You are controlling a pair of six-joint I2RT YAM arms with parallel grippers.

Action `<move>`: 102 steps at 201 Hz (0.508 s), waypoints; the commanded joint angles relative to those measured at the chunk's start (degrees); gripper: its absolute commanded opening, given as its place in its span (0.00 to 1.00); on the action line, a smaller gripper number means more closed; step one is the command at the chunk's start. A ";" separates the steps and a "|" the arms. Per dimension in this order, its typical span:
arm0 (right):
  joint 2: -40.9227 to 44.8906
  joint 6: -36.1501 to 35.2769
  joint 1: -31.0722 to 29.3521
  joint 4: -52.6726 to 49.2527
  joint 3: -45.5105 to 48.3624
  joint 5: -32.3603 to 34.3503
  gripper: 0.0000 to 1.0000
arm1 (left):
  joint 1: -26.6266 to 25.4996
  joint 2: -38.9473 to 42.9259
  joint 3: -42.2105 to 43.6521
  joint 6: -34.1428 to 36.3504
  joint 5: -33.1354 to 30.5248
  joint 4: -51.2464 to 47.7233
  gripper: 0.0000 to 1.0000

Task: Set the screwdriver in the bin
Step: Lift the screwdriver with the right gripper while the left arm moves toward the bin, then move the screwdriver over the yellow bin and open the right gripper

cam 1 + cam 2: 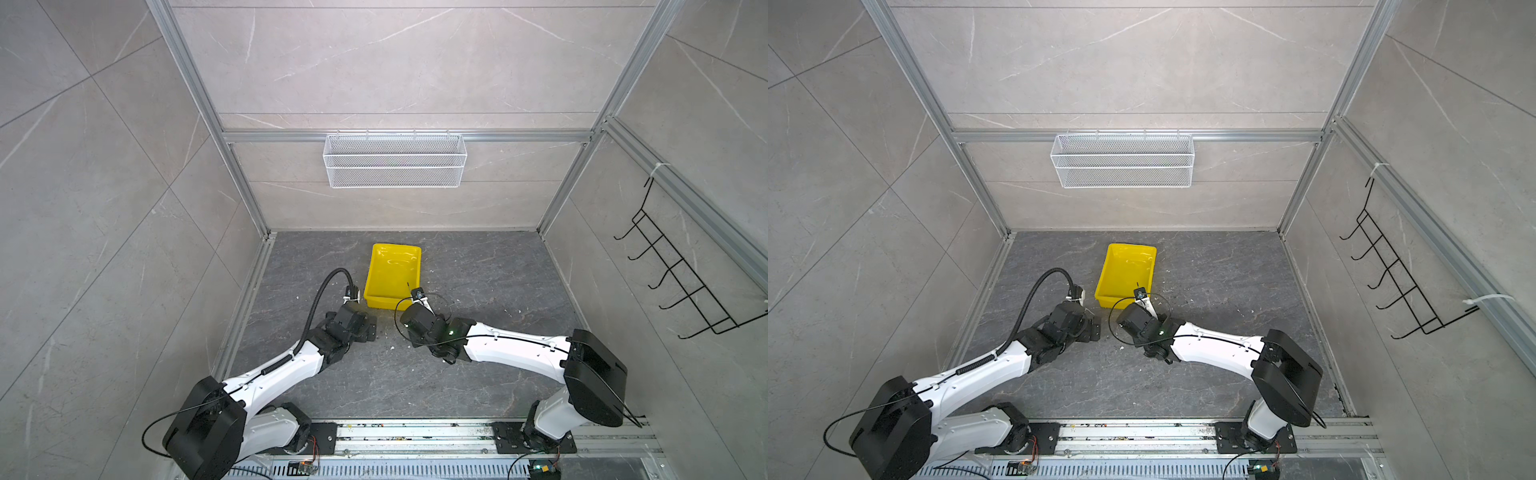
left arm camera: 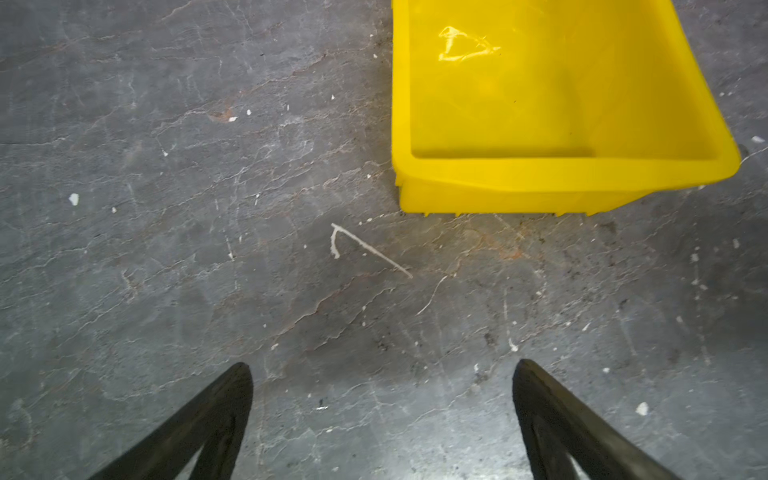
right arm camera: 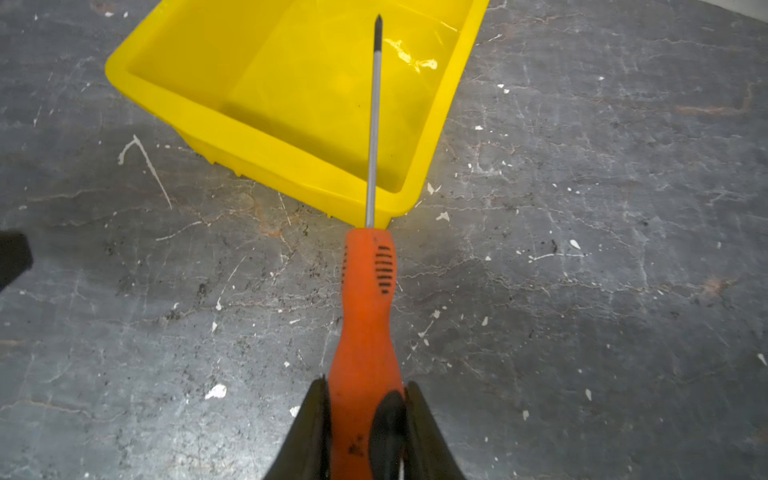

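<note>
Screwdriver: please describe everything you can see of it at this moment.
The screwdriver has an orange, plastic-looking handle, waisted in the middle, with black ribbed slots near the front and some dirt smudges. A black part shows at its rear end. Its thin grey metal shaft ends in a dark pointed tip. The right gripper is shut on the rear of the handle and holds it so that the shaft reaches over the near corner of the yellow bin. Only the gripper visibly touches it. The handle is outside the bin.

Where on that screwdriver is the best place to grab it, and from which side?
The thick orange handle of the screwdriver, near its back end, from behind, as the right gripper does. The shaft looks too thin to pinch firmly.
</note>
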State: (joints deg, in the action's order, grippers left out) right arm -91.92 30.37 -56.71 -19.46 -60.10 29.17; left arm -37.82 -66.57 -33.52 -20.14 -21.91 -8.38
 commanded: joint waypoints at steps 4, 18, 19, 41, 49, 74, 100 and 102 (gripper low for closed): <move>-2.58 6.08 2.58 2.15 -6.44 -0.69 0.00 | 0.75 3.79 2.09 2.81 -1.49 3.90 1.00; -5.78 9.87 5.73 1.95 -10.96 -4.64 0.00 | 1.43 3.79 2.14 2.39 -1.11 3.90 1.00; -6.06 10.32 6.00 1.74 -11.34 -4.99 0.00 | 1.48 3.71 2.14 2.39 -1.11 3.90 1.00; -14.90 15.20 10.66 -1.62 -23.50 -12.98 0.00 | 1.75 2.20 1.21 2.38 -0.27 3.32 1.00; -18.68 14.97 10.70 -3.28 -28.89 -13.14 0.00 | 1.70 1.76 0.79 2.31 -0.13 2.90 1.00; -29.87 16.84 11.32 -9.93 -43.86 -15.46 0.00 | 1.82 2.39 1.15 2.19 -0.06 3.13 1.00; -35.88 20.43 11.62 -10.46 -49.40 -15.55 0.00 | 1.94 3.82 1.96 2.04 -0.28 3.35 1.00; -36.12 20.67 11.62 -10.36 -49.52 -15.55 0.00 | 1.96 3.92 2.01 2.04 -0.27 3.34 1.00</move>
State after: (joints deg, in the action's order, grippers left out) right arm -123.42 46.06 -44.66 -24.29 -106.02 15.62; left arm -36.29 -64.55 -30.94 -19.35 -22.00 -6.96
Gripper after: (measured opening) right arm 0.248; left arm 0.996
